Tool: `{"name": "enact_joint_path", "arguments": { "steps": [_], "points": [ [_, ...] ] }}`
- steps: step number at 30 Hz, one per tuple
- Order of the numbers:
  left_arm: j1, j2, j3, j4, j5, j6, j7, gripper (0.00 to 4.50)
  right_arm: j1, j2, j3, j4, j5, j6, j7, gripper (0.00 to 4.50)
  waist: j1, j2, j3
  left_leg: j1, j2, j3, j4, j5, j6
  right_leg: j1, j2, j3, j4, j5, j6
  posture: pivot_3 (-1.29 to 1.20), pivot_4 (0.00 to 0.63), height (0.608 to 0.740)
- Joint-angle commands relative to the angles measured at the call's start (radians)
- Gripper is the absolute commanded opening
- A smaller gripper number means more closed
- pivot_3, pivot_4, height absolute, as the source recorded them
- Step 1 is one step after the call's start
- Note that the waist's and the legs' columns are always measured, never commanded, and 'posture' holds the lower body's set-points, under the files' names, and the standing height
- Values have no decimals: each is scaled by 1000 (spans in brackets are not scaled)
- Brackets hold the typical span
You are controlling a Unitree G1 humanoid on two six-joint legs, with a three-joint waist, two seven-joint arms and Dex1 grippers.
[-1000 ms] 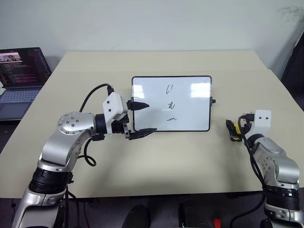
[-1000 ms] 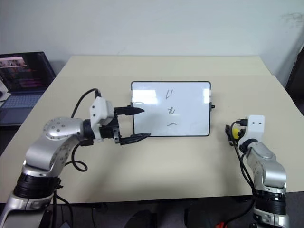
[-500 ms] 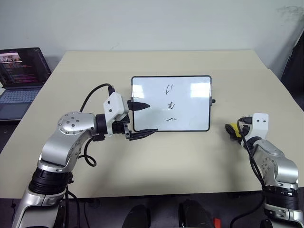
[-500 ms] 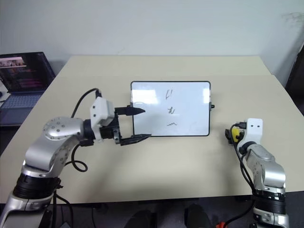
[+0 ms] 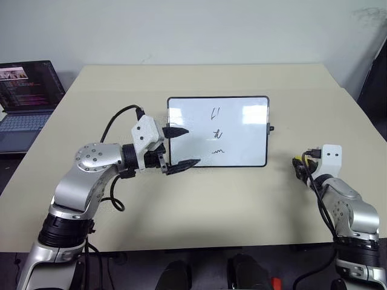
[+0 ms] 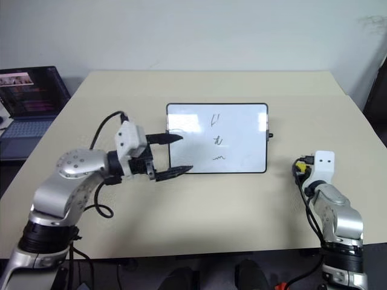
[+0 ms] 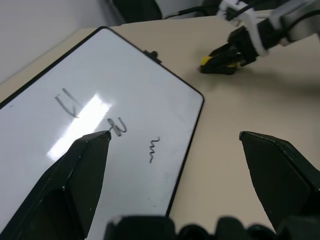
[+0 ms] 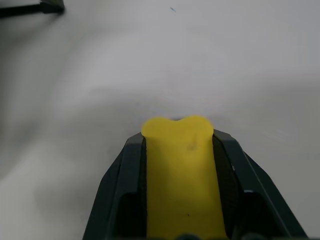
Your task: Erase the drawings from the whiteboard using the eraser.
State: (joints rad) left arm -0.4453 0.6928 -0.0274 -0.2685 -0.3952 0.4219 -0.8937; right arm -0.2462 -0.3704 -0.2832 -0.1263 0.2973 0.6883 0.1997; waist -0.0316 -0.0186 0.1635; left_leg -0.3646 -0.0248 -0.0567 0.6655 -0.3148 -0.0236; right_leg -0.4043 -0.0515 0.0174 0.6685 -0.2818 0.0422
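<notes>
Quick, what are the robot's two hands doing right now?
Left gripper: open, holding nothing.
Right gripper: closed on the yellow eraser.

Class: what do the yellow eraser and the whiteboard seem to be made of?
Eraser: likely soft foam, matte; its end bulges where the right gripper squeezes it.
Whiteboard: glossy white surface showing light glare, probably coated; thin black frame, likely plastic.

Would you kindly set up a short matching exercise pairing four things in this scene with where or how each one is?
1. eraser
2. left gripper
3. drawings
4. laptop

A. in a column on the whiteboard
B. beyond the table's far left corner
C. clamped in the right gripper
D. jaws open at the board's left edge

Pairs: 1-C, 2-D, 3-A, 4-B
</notes>
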Motion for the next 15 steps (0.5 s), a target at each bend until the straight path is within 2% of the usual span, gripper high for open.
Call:
{"name": "enact_joint_path", "arguments": {
  "steps": [1, 7, 11, 15],
  "points": [
    [-5, -26, 59, -23, 34, 33, 126, 4500, 5, 9, 56, -141, -11, -125, 42, 1360, -2, 0, 0, 0, 0, 0, 0, 0, 0, -1, 0, 0, 1, 0, 0, 0, 150, 740],
    [-30, -85, 98, -10, 64, 101, 287, 4500, -39, 18, 265, -211, -136, -346, 98, 1360, -1, 0, 0, 0, 0, 0, 4, 0, 0, -1, 0, 0, 6, 0, 0, 0, 150, 740],
    [-52, -104, 114, 23, 78, 124, 342, 4500, -160, 42, 417, -92, -254, -472, 128, 1359, -3, 0, 0, 0, 0, 0, 11, 0, 0, -1, 0, 0, 11, 0, 0, 0, 150, 740],
    [-64, -103, 118, 33, 56, 137, 333, 4500, -315, 111, 480, 86, -321, -526, 106, 1359, -3, 0, 0, 1, 0, -1, 13, 0, 0, 0, 0, 0, 13, 0, 0, 0, 150, 740]
  ]
}}
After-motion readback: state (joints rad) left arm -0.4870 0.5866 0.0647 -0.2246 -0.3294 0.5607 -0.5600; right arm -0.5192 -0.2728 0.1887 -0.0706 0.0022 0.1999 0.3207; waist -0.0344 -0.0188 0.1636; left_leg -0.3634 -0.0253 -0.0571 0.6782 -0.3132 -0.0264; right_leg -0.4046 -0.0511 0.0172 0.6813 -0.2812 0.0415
